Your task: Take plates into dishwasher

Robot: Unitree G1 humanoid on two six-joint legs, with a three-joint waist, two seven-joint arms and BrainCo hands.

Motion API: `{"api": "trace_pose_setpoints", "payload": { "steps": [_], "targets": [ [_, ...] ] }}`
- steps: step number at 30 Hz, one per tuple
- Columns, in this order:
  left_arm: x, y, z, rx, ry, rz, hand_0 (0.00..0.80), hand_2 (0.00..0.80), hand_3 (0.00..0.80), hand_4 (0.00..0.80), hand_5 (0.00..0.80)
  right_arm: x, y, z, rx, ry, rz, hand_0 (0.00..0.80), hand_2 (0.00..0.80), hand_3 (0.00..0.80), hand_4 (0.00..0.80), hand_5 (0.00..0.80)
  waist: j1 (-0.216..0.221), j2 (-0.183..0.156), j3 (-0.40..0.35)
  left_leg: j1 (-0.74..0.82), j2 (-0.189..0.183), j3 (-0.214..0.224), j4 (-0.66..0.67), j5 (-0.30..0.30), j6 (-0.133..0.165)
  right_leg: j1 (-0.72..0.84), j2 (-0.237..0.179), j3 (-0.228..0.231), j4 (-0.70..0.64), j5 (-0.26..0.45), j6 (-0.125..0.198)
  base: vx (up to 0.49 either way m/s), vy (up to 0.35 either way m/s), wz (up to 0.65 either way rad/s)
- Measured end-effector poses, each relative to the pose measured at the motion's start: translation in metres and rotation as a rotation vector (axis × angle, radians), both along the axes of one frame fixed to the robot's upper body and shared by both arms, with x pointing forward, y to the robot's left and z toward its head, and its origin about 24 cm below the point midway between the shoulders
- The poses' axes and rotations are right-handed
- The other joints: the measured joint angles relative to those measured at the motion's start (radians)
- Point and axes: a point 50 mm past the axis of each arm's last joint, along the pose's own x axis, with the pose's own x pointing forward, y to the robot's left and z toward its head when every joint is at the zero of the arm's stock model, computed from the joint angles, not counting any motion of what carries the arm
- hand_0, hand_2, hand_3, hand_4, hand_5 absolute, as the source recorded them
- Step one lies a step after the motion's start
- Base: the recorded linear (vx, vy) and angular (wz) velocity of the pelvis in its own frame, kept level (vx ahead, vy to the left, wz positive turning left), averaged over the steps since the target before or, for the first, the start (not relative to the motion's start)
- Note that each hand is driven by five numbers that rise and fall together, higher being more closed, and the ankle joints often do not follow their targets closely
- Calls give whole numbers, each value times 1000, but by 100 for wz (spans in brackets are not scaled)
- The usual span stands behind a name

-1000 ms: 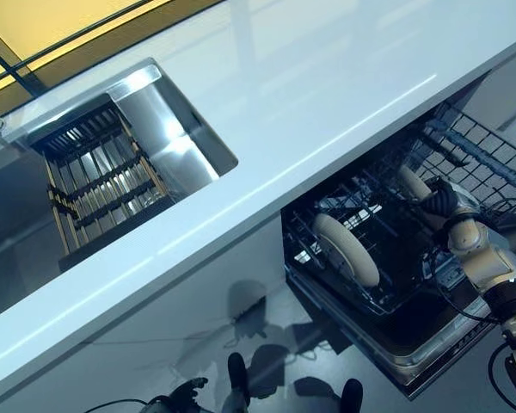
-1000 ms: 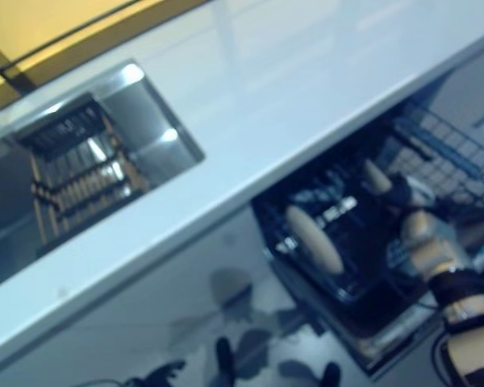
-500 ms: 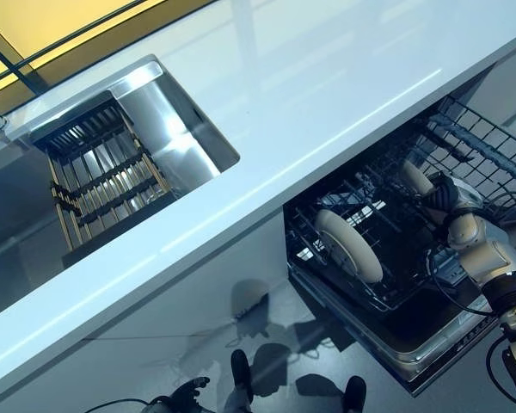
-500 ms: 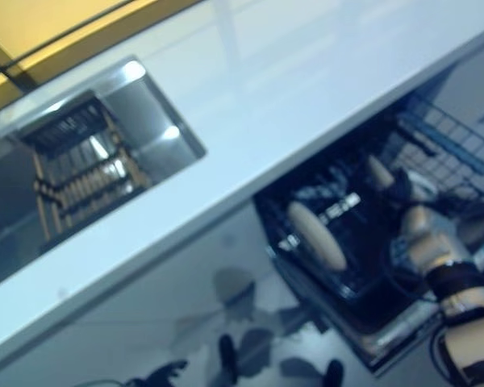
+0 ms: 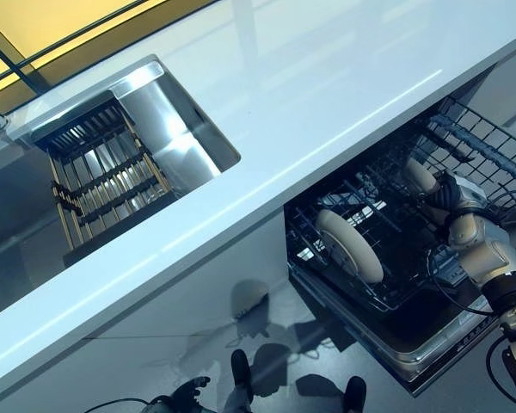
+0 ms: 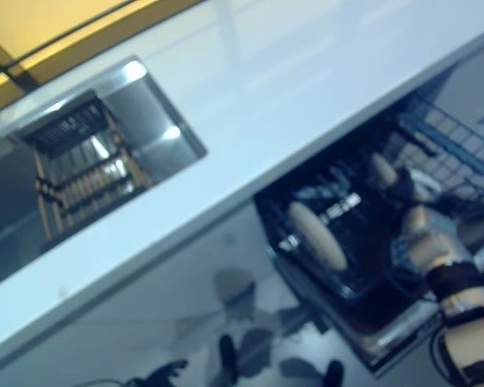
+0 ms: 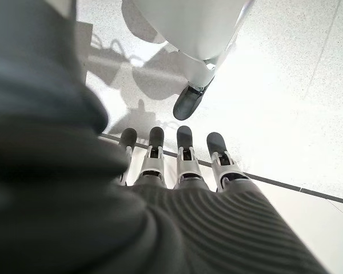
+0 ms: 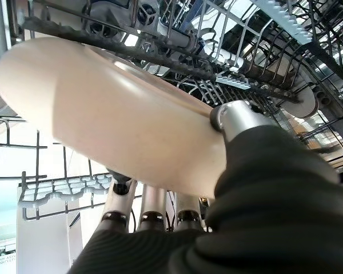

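Observation:
My right hand [image 5: 450, 196] is shut on a cream plate [image 5: 419, 177], holding it on edge over the dishwasher's pulled-out lower rack [image 5: 371, 297]. The right wrist view shows this plate [image 8: 120, 125] pinched between the thumb [image 8: 240, 121] on top and the fingers [image 8: 153, 212] beneath, with rack wires close behind it. A second cream plate [image 5: 350, 247] stands upright in the rack's left part. My left hand [image 7: 183, 157] hangs low over the floor with straight fingers, holding nothing.
A white counter [image 5: 310, 95] runs over the dishwasher. A steel sink [image 5: 168, 129] at the left holds a dark drying rack [image 5: 103, 176]. The wire upper basket [image 5: 486, 151] juts out at the right. The open dishwasher door [image 5: 421, 357] lies low in front.
My right hand has edged the held plate slightly to the right over the rack. The whole view has shifted a little. The standing plate and the left hand have not moved.

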Motion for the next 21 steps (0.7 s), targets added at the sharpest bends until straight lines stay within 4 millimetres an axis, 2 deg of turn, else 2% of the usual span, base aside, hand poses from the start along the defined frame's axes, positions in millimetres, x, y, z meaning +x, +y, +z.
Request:
{"api": "trace_pose_setpoints", "payload": {
  "steps": [7, 13, 21],
  "targets": [
    [2, -1, 2, -1, -7, -3, 0, 0, 0, 0, 0, 1, -2, -5, -90, 54, -32, 800, 800, 800, 800, 800, 23, -1, 1, 0, 0, -3, 0, 0, 0, 3, 0, -3, -1, 0, 0, 0, 0, 0],
    [1, 0, 2, 3, -1, 1, 0, 0, 0, 0, 0, 2, 1, -9, -161, 99, -25, 800, 800, 800, 800, 800, 22, -8, 4, 0, 0, -6, -1, 0, 0, 6, 1, -7, -5, 0, 0, 6, -11, 1],
    [3, 13, 7, 39, -8, 5, 0, 0, 0, 0, 0, 0, -2, -4, -264, 148, -33, 800, 800, 800, 800, 800, 24, -37, 16, 0, 1, -11, -3, 0, 0, 13, 3, -13, -12, 0, 0, 10, -14, 1]
  ]
}}
